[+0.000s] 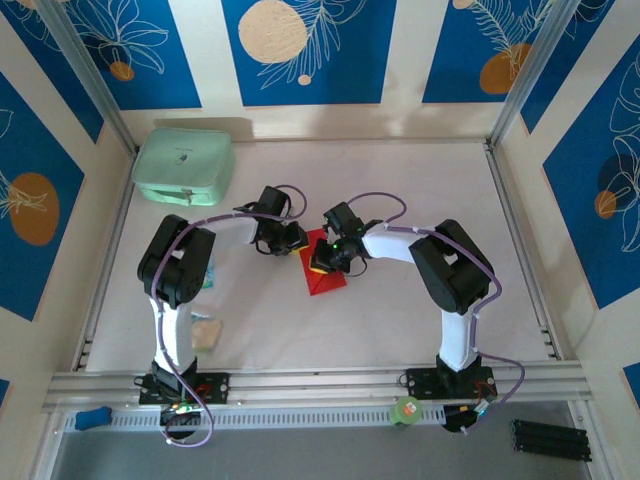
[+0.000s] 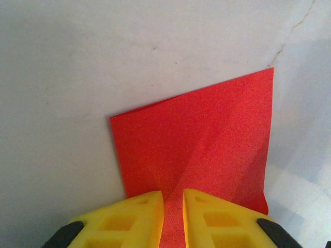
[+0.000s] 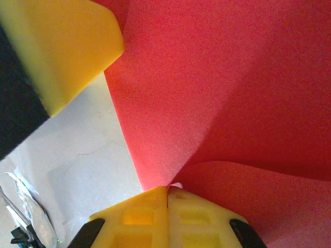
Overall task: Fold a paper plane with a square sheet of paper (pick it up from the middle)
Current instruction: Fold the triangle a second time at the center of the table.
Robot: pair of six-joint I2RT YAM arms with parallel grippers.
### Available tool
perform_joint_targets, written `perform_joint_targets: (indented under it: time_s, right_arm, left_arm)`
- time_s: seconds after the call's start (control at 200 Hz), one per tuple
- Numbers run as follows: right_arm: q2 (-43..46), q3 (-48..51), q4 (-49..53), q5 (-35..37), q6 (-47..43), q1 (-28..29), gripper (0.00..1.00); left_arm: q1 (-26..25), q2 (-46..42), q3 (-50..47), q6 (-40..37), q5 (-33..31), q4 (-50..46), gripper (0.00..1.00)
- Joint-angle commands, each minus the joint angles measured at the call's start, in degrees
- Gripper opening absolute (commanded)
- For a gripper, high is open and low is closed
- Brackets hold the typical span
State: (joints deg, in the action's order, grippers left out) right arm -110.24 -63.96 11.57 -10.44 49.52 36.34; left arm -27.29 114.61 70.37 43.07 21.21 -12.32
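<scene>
Your left end effector (image 2: 173, 219) sits at the left edge of the paper (image 2: 207, 150), fingers slightly parted. Your right end effector (image 3: 168, 212), pressed together, grips a fold. The paper lies mid-counter (image 1: 400, 180), long axis running near-to-far.

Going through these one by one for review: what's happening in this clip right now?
Two arms are folding the red paper at mid-table. The right gripper is shut, pinching one point of the sheet so that it bows up. The left gripper sits at another edge with its jaws slightly apart. The sheet is only partly creased, no plane yet. A mint-green case sits at the back left.
</scene>
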Motion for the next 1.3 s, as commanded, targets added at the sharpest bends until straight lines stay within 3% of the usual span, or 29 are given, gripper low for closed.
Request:
perform_joint_targets:
  time_s: [0.0,0.59,0.835,1.075,1.296]
  right_arm:
    - [-1.38,-0.17,1.36,0.42,0.98,0.15,0.0]
    - [-2.57,-0.5,2.26,0.96,2.4,-0.12,0.02]
    - [-2.96,-0.37,2.4,0.29,2.87,-0.48,0.13]
    - [-3.21,-0.37,1.79,-0.81,3.31,-0.83,0.33]
    - [-3.12,0.16,1.19,-1.87,3.04,-1.18,0.37]
  left_arm:
    - [0.14,2.01,-2.02,0.17,-0.93,-2.49,0.21]
    - [0.17,1.07,-2.32,0.26,-1.18,-2.83,0.21]
    - [1.77,-3.05,1.53,1.16,-2.49,-6.03,0.28]
    - [5.95,-9.76,0.57,4.14,-5.6,-5.39,0.4]
    - [6.19,-15.22,-5.25,6.5,-4.63,-2.81,0.45]
